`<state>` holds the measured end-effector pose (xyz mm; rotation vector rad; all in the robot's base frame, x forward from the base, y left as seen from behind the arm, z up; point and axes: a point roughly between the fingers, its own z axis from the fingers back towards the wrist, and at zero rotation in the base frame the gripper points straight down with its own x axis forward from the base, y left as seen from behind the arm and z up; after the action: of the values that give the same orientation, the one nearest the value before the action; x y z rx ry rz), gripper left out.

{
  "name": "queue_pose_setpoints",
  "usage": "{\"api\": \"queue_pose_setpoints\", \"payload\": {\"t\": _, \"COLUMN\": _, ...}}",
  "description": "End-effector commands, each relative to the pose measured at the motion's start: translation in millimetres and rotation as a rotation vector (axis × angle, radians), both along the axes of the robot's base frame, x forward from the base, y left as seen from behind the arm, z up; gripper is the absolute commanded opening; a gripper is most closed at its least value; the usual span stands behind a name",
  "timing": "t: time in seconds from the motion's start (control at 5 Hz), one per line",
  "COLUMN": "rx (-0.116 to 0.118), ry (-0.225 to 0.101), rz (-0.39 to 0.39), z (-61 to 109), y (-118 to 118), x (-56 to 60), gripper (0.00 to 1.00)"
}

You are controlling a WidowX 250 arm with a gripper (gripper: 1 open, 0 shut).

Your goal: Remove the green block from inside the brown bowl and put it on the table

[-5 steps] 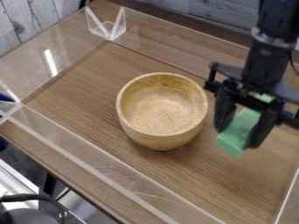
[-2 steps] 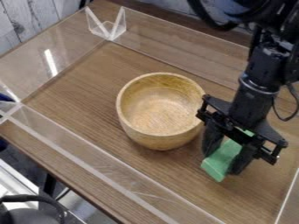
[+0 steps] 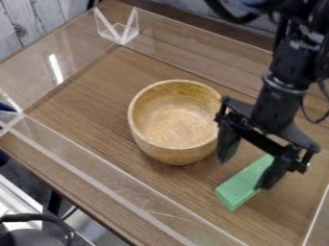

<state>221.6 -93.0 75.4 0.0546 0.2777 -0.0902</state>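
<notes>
The green block [image 3: 244, 186] is on the table [image 3: 90, 86], just right of the brown bowl [image 3: 180, 120] and near the front right wall. Its near end touches the wood and its far end lies flat on it too, below my fingers. My gripper [image 3: 266, 156] hangs directly over it, pointing steeply down and open, with its two black fingers [image 3: 228, 144] spread wide on either side of the block and not touching it. The bowl is empty, its grained inside fully visible.
Low clear acrylic walls [image 3: 77, 159] run around the tabletop, and the front wall passes close to the block. A small clear acrylic stand [image 3: 118, 27] sits in the back left corner. Bare wood lies left of and behind the bowl.
My gripper came down and toward the front with the green block shut between its fingers, then opened. The block now lies on the table, released.
</notes>
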Motion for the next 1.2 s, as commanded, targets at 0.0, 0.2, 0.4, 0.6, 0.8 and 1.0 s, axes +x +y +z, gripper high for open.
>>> {"api": "queue_pose_setpoints", "payload": {"t": 0.0, "rx": -0.038, "ry": -0.105, "rz": -0.007, "z": 38.2, "y": -2, "x": -1.1, "gripper": 1.0}}
{"api": "queue_pose_setpoints", "payload": {"t": 0.2, "rx": -0.046, "ry": -0.17, "rz": 0.014, "z": 67.9, "y": -5, "x": 2.6, "gripper": 1.0}}
{"api": "queue_pose_setpoints", "payload": {"t": 0.4, "rx": -0.049, "ry": -0.214, "rz": 0.025, "z": 87.7, "y": -9, "x": 4.5, "gripper": 1.0}}
{"api": "queue_pose_setpoints", "payload": {"t": 0.6, "rx": -0.046, "ry": -0.233, "rz": 0.047, "z": 97.4, "y": -11, "x": 5.5, "gripper": 1.0}}
{"api": "queue_pose_setpoints", "payload": {"t": 0.8, "rx": -0.089, "ry": -0.215, "rz": 0.023, "z": 100.3, "y": -2, "x": -1.1, "gripper": 1.0}}
{"api": "queue_pose_setpoints", "payload": {"t": 1.0, "rx": -0.125, "ry": -0.197, "rz": 0.014, "z": 104.6, "y": 12, "x": -8.5, "gripper": 1.0}}
